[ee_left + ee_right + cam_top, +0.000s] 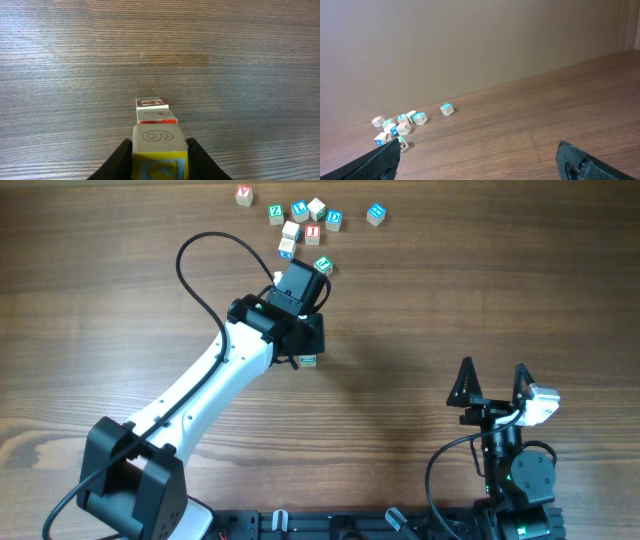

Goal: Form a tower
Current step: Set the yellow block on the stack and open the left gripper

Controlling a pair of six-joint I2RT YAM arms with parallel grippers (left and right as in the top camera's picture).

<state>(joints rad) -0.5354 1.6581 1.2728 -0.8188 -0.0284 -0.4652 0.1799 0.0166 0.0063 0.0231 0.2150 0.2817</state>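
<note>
The left gripper (159,146) holds its fingers (121,159) narrow on both sides of a yellow-faced cube (159,136), directly on top of the tower (156,114) of red-edged cubes near the middle of the table (450,290), with bare wood all around it. The right gripper (493,383) stands wide and empty near the front edge, well apart; the loose cubes (313,232) lie by the far edge

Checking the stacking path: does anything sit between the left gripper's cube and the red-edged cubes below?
Nothing visible does: the held cube in the left gripper appears right on top of the red-edged cubes, bare table around them.
</note>
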